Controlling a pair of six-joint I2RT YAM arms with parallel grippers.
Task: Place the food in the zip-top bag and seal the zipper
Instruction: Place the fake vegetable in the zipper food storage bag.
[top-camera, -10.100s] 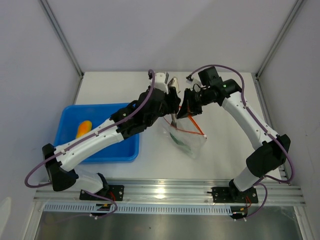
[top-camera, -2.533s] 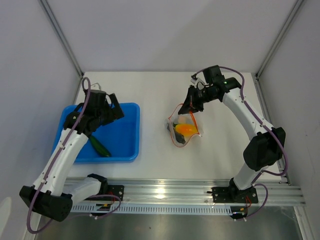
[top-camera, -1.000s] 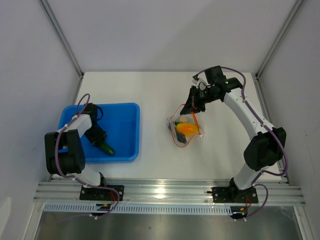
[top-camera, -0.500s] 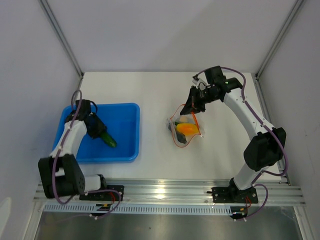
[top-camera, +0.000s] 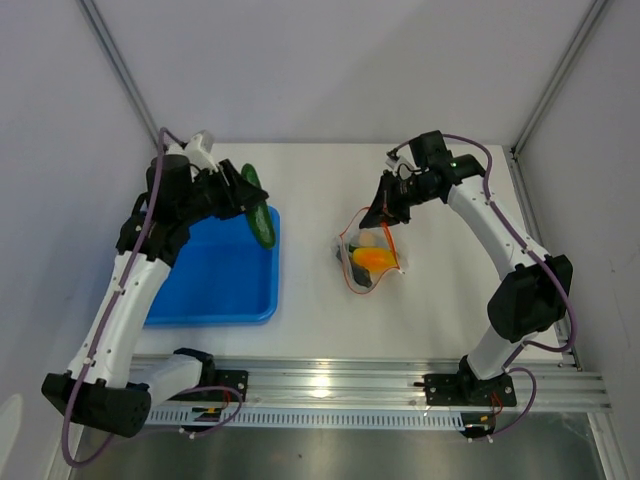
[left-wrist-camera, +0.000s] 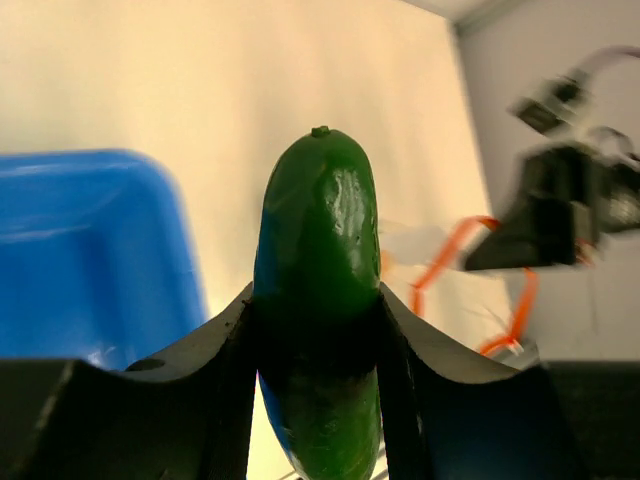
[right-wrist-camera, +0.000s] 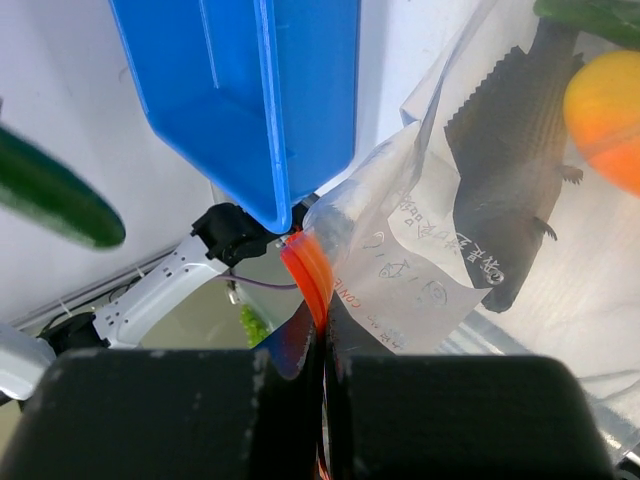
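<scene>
My left gripper (top-camera: 245, 196) is shut on a dark green cucumber (top-camera: 259, 206) and holds it in the air above the far right corner of the blue tray; in the left wrist view the cucumber (left-wrist-camera: 320, 270) fills the space between the fingers (left-wrist-camera: 205, 350). My right gripper (top-camera: 385, 219) is shut on the orange-red zipper (right-wrist-camera: 312, 268) of the clear zip-top bag (top-camera: 368, 258), holding its mouth up. A yellow-orange piece (top-camera: 373, 258) lies inside the bag, with something dark green beside it.
The blue tray (top-camera: 215, 290) sits at the left on the white table. A metal rail runs along the near edge. Grey walls stand at the left, right and back.
My left arm lifted the green cucumber out of the tray and swung it up and to the right, above the tray's far right corner. The right arm and bag have stayed still.
</scene>
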